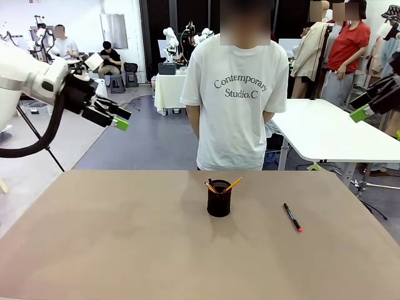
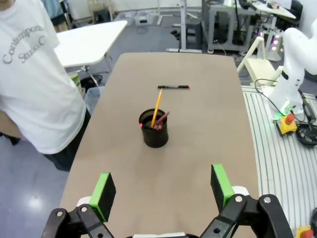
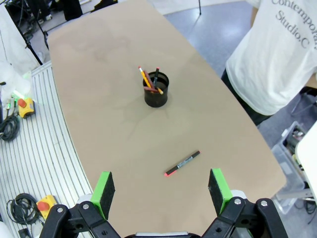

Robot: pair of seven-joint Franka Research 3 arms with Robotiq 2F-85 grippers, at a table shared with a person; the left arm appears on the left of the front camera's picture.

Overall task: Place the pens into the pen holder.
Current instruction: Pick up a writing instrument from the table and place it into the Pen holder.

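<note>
One black marker [image 3: 182, 163] lies flat on the surface [image 1: 125, 237], apart from the pen holder [image 1: 219, 200] on the robot's right, with its pink-red tip toward the robot. The right end effector [image 3: 161, 181] hangs high above it with its fingers spread wide, gripping nothing. From its wrist view the marker sits just ahead of the gap. One holder stands upright near the middle, with several pencils and a pen in it: yellow-orange pencils, dark reddish ones and a black pen, leaning. The left end effector [image 1: 123, 119] is raised off to the left, well apart, fingers also spread and empty.
</note>
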